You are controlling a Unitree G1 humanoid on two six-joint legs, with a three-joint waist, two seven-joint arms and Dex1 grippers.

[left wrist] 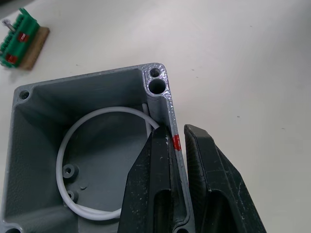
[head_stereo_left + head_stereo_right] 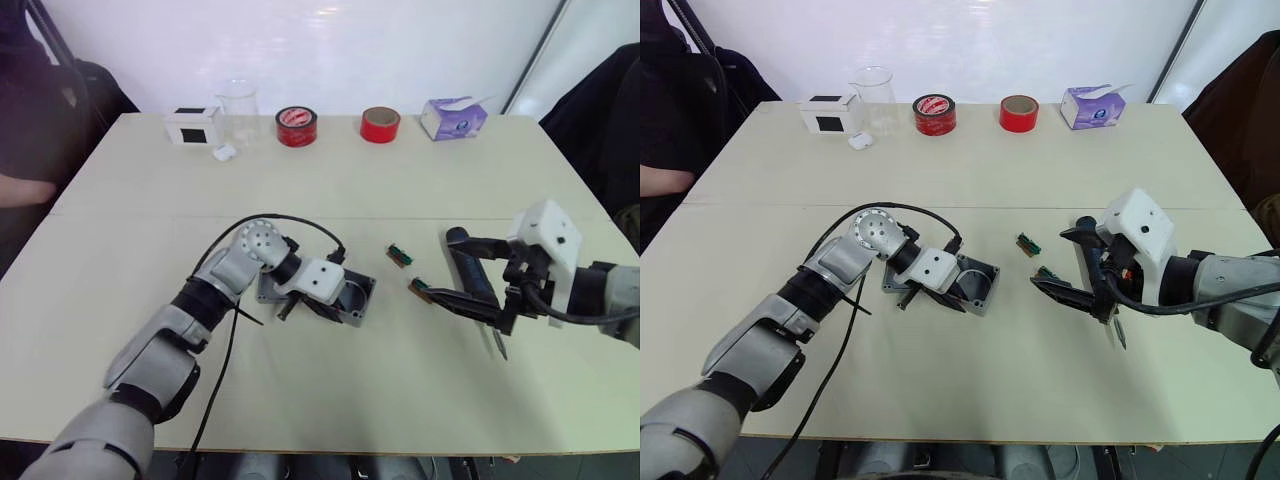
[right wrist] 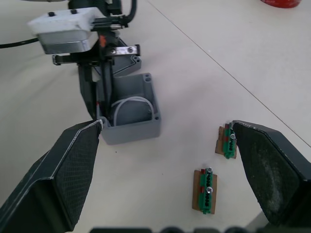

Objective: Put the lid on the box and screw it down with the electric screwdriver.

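Left eye view first, going left to right. The left gripper (image 2: 322, 305) is clamped on one wall of the box (image 2: 352, 302); in the left wrist view one finger (image 1: 153, 189) sits inside the wall and the other outside, with the red mark pinched between them and the white wire loop (image 1: 97, 160) lying in the bottom. So the box is open side up, mid-table, pinned by that arm.

The lid (image 2: 268, 290) looks like the flat grey piece peeking out from under the left wrist, touching the box on its left side, but most of it is hidden so I can't be sure.

Next come two little green connector pieces (image 2: 401, 254) on the table between the arms.

The right gripper (image 2: 485, 285) hovers above the table with its fingers wide apart, holding nothing. The screwdriver (image 2: 497, 340) seems to be the thin thing lying just under and in front of it, long axis pointing roughly toward the robot.

My read: the lid goes on first, and it's on the far side of the box from the free right hand.
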